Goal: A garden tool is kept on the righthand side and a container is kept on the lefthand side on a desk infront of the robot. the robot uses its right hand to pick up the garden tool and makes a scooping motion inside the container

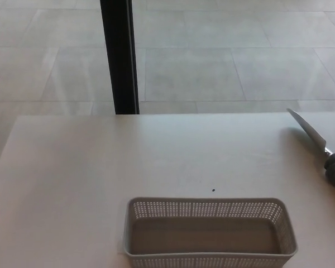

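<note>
A garden tool (pixel 318 143) lies on the white desk (pixel 100 178) at the right edge of the head view. Its silver blade points toward the far left, and its grey collar and pale handle run off the picture's right side. A grey perforated container (pixel 209 231) stands at the desk's near edge, around the middle of the picture; it looks empty and its near wall is cut off by the picture's bottom. Neither of my hands shows.
A black vertical post (pixel 119 56) rises behind the desk's far edge, left of the middle. Beyond lies a pale tiled floor (pixel 223 56). A tiny dark speck (pixel 213 190) sits on the desk just beyond the container.
</note>
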You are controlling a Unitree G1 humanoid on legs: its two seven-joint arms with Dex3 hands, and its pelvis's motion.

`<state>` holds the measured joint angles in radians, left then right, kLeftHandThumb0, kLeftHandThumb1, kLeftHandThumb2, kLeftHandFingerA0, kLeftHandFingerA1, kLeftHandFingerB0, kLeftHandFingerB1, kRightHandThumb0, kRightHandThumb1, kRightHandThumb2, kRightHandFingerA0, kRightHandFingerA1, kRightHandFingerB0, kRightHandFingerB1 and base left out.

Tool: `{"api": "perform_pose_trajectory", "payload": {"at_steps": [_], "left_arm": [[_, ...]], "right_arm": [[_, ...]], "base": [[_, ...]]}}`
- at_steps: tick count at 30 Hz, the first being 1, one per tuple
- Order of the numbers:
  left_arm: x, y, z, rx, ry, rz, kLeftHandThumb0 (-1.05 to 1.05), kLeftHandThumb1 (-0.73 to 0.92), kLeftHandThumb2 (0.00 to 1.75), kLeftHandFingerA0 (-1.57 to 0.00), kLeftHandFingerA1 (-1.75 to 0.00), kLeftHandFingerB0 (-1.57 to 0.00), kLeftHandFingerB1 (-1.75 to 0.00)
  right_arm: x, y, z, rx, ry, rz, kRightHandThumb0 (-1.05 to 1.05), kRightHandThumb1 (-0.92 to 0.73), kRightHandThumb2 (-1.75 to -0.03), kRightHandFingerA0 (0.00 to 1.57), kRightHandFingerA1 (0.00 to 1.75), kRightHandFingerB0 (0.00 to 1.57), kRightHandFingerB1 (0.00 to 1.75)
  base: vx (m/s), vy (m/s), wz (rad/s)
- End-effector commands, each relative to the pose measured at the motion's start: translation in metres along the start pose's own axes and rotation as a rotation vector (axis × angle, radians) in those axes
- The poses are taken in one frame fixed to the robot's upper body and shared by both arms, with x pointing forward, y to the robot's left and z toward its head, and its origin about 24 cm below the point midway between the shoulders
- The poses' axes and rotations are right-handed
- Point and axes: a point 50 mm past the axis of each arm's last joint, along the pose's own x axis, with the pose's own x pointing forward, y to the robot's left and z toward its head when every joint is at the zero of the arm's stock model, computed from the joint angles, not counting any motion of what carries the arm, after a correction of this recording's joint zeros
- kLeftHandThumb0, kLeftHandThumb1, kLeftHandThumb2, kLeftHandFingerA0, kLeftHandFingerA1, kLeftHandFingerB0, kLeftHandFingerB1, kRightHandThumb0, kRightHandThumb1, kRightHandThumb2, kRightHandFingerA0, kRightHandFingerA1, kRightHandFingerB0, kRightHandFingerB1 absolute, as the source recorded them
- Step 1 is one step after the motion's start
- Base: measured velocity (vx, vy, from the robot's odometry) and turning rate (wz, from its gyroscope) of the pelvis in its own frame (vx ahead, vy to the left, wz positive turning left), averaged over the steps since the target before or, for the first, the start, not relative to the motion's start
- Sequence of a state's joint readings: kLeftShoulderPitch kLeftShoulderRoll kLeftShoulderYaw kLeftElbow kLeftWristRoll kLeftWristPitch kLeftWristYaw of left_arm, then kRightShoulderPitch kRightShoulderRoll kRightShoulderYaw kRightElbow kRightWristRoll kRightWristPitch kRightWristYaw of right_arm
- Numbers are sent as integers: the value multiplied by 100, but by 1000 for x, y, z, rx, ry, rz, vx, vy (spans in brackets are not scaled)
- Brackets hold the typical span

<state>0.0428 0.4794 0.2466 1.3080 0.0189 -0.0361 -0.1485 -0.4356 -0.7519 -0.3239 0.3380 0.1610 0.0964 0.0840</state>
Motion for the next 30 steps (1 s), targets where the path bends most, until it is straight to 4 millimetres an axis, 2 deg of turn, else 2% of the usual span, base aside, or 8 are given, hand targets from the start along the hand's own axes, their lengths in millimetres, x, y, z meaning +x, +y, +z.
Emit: {"api": "perform_pose_trajectory", "payload": {"at_steps": [1, 3, 4, 13, 14, 23, 26, 30], "left_arm": [[-2, 8, -5, 2, 26, 21, -54, 65, 60, -64, -65, -57, -51], [-1, 8, -4, 8, 27, 21, -54, 66, 60, -63, -62, -58, -50], [-1, 8, -4, 10, 26, 20, -53, 66, 60, -63, -62, -57, -50], [-1, 7, -5, 7, 33, 19, -52, 66, 60, -60, -60, -57, -49], [-1, 8, -4, -1, 30, 22, -52, 66, 60, -60, -62, -56, -48], [-1, 6, -6, 1, 33, 17, -51, 67, 60, -62, -61, -55, -49], [-1, 6, -6, 3, 34, 21, -51, 67, 60, -62, -61, -56, -49], [-2, 7, -9, 3, 29, 15, -51, 67, 60, -59, -63, -54, -50]], "right_arm": [[4, 19, 1, -330, 154, 159, -91, -63, -106, 4, 19, 10, 17], [4, 30, 0, -397, 179, 222, -89, -81, -65, 0, 35, 4, 27], [5, 36, -4, -433, 192, 252, -91, -65, -106, 5, 24, 9, 17], [9, 65, -50, -547, 338, 323, -90, -83, -65, 2, 35, 11, 24], [8, 71, -56, -562, 354, 336, -88, -65, -104, 3, 27, 12, 28], [-8, 92, -97, -729, 489, 441, -89, -69, -106, 0, 25, 13, 29], [-8, 95, -99, -747, 491, 446, -84, -84, -65, 1, 33, 14, 24], [-2, 108, -92, -803, 469, 482, -83, -65, -105, 3, 32, 10, 34]], "base": [[0, 0, 0], [0, 0, 0], [0, 0, 0], [0, 0, 0], [0, 0, 0], [0, 0, 0], [0, 0, 0], [0, 0, 0]]}}
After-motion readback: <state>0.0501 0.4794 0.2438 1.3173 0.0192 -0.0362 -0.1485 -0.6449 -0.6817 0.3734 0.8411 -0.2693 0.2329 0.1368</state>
